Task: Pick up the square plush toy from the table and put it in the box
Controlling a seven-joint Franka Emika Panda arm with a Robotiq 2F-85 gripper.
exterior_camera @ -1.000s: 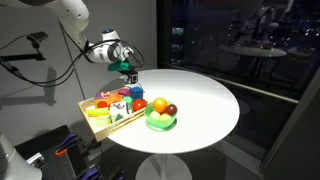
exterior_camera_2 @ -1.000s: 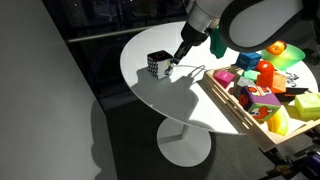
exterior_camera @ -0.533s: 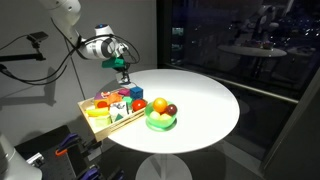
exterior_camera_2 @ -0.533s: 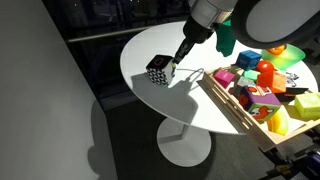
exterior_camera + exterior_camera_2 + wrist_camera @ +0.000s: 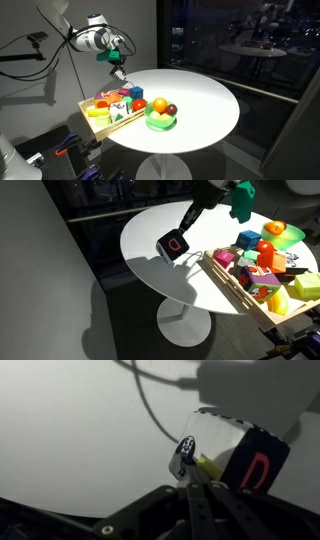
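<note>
- Your gripper (image 5: 184, 230) has its jaws clamped on the square plush toy (image 5: 172, 248).
- The toy seems lifted clear of the table (image 5: 140, 225), though the angle makes that hard to judge.
- It hangs near the box (image 5: 228, 288), outside the long wall.
- Coloured toys (image 5: 255, 265) fill the box.

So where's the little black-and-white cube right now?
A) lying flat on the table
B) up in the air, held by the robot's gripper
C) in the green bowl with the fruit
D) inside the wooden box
B: the gripper pinches the square plush toy and holds it above the table, where its shadow falls. It is beside the box, not in it.
</note>
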